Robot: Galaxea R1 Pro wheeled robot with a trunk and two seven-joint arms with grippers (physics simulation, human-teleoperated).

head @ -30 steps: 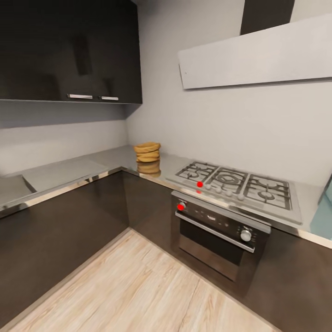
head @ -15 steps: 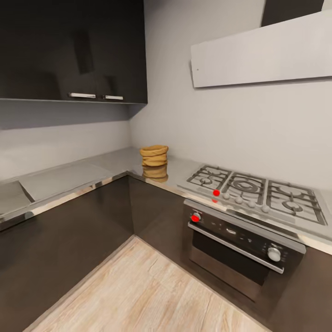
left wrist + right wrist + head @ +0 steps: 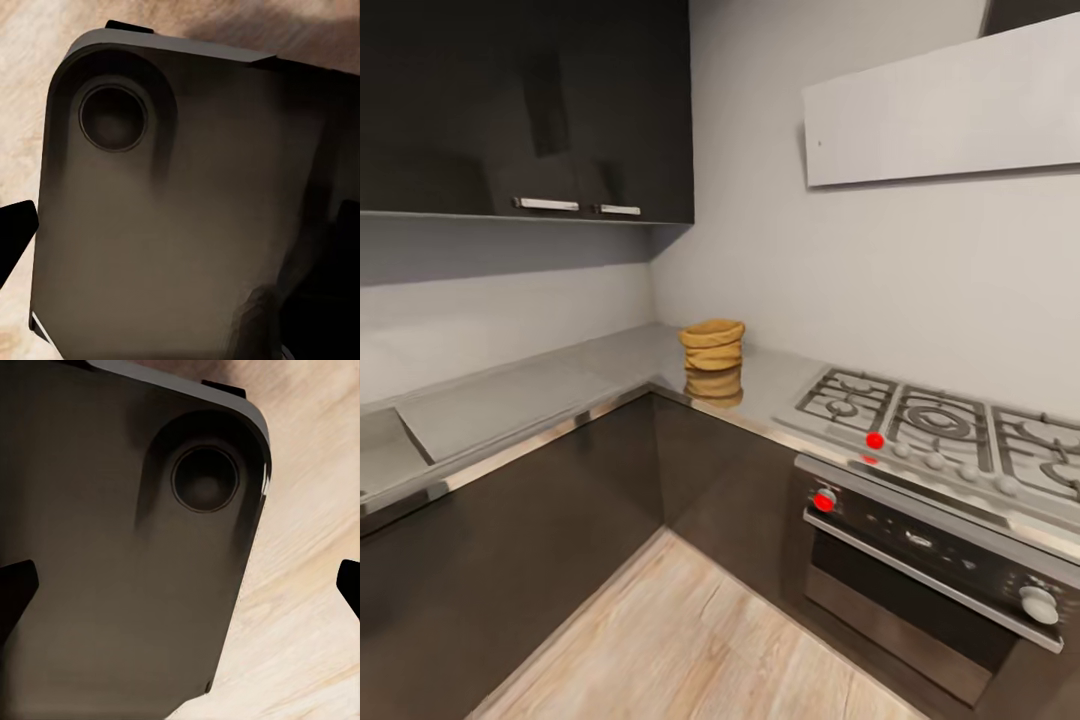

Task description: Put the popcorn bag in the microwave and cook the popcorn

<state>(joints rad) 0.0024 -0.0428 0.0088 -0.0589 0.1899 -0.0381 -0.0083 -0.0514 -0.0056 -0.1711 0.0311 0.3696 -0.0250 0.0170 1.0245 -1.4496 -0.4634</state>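
1 popcorn bag [image 3: 712,345] on countertop [image 3: 610,360]

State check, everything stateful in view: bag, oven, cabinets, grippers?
popcorn bag: upright on the countertop near the corner, untouched
oven: door shut
upper cabinets: doors shut
left gripper: open, empty
right gripper: open, empty

Dark robot base [image 3: 112,570] over wood floor [image 3: 300,622]
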